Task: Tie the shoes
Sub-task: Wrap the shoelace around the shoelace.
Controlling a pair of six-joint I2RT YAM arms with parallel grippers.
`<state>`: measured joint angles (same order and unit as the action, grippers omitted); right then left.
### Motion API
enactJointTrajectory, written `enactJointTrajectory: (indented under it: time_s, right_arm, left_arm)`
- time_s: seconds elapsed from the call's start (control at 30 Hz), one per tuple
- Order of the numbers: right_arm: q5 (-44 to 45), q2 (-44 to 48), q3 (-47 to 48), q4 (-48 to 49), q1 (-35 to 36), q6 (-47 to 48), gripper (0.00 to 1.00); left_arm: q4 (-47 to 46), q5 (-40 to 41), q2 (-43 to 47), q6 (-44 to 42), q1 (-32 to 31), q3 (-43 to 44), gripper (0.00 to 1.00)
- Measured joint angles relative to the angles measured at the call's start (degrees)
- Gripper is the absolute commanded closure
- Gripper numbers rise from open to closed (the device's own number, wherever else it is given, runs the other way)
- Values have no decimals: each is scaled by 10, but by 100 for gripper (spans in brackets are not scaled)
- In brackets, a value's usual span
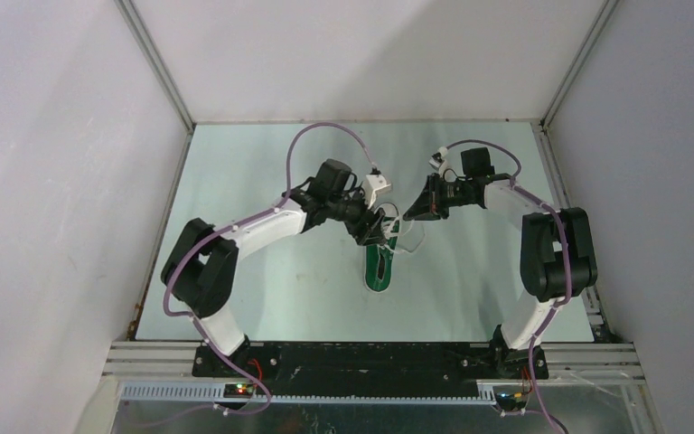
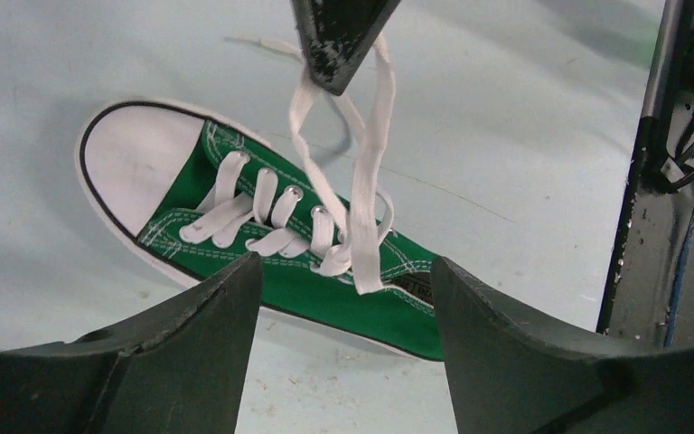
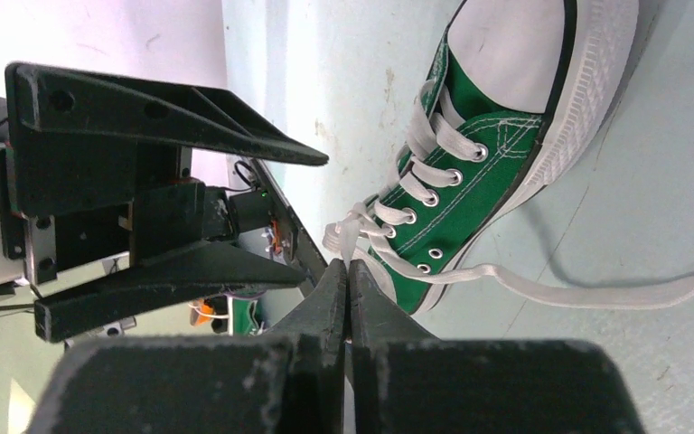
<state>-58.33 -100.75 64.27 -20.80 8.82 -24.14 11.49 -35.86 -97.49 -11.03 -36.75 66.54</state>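
Right pincer [image 3: 348, 269] clamped shut on the white laces [image 2: 368, 172], holding them slack above the sneaker [image 1: 379, 268]. Left pincer [image 2: 344, 271] wide open, empty, just over the sneaker's eyelets. Sneaker sits mid-desk [image 1: 262, 298], below both pincers.

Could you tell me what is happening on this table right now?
Two robot arms are tying a green sneaker that sits on the table. The right gripper is shut on the white laces and holds them up above the shoe. The left gripper hovers open over the sneaker, holding nothing. No bow is tied yet.
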Motion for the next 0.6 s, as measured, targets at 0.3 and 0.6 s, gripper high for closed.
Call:
enactJointTrajectory:
  time_s: [0.3,0.6]
  right_arm:
    - [-7,1,0,4,-4,-26,100]
    - [-10,2,0,4,-6,-29,100]
  left_arm:
    - [-2,-11,-44,-40,-12,38,51]
    - [21,-52,-59,-71,-12,39,67]
